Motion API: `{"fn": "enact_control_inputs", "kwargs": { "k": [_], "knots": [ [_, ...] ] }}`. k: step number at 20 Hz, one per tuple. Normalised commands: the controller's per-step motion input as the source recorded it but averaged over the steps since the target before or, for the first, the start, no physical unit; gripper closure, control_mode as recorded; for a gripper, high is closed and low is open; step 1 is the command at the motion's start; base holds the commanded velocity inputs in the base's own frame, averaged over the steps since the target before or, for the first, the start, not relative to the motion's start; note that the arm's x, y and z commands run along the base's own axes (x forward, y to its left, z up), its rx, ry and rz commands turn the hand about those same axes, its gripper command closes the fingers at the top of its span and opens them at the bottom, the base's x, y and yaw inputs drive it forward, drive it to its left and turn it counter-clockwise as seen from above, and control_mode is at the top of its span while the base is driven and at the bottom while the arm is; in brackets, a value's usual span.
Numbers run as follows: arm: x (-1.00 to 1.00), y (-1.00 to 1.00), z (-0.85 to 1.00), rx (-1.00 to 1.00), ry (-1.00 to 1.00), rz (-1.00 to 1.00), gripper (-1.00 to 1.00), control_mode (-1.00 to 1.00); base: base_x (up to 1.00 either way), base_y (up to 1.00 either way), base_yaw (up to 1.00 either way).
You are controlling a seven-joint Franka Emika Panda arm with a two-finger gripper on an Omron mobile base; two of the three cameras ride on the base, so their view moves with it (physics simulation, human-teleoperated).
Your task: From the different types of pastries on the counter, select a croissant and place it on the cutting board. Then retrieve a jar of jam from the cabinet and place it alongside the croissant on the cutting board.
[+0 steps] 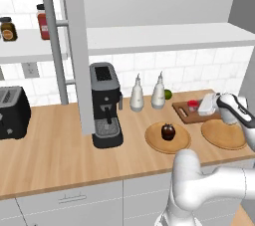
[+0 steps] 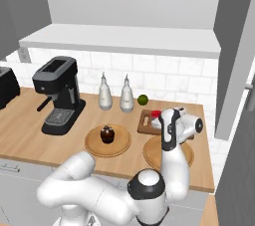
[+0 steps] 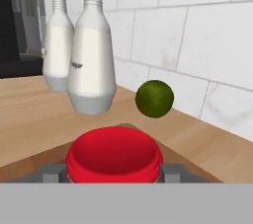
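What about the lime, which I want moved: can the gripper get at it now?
Probably not yet: the way to the lime looks free, but the gripper seems shut on the jar of jam.

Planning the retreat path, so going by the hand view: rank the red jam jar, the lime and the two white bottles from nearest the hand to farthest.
1. Jar of jam: right at the hand, between its fingers, low centre.
2. Lime: beyond the jar, to the right by the tiled wall.
3. Nearer white bottle: left of the lime; too close to call against it.
4. Farther white bottle: behind that one, farthest left.
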Motion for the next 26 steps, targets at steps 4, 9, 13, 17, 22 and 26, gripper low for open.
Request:
{"fn": "enact_control_inputs", "kwargs": {
  "k": [4,9,13,17,22,26],
  "knots": [
    [0.11,0.00,-0.39,-0.04,0.00,0.00,-1.00,-1.00,0.00,0.00,0.00],
    [-0.06,0.00,-0.04,0.00,0.01,0.00,-1.00,-1.00,0.00,0.00,0.00],
    [-0.39,0.00,0.29,0.00,0.11,0.00,-1.00,-1.00,0.00,0.00,0.00],
    [-0.09,0.05,0.62,0.00,0.17,0.00,-1.00,-1.00,0.00,0.00,0.00],
    [-0.02,0.28,0.60,0.00,0.16,0.00,-1.00,-1.00,0.00,0.00,0.00],
    [-0.15,0.29,0.45,0.00,0.11,0.00,-1.00,-1.00,0.00,0.00,0.00]
  ]
}}
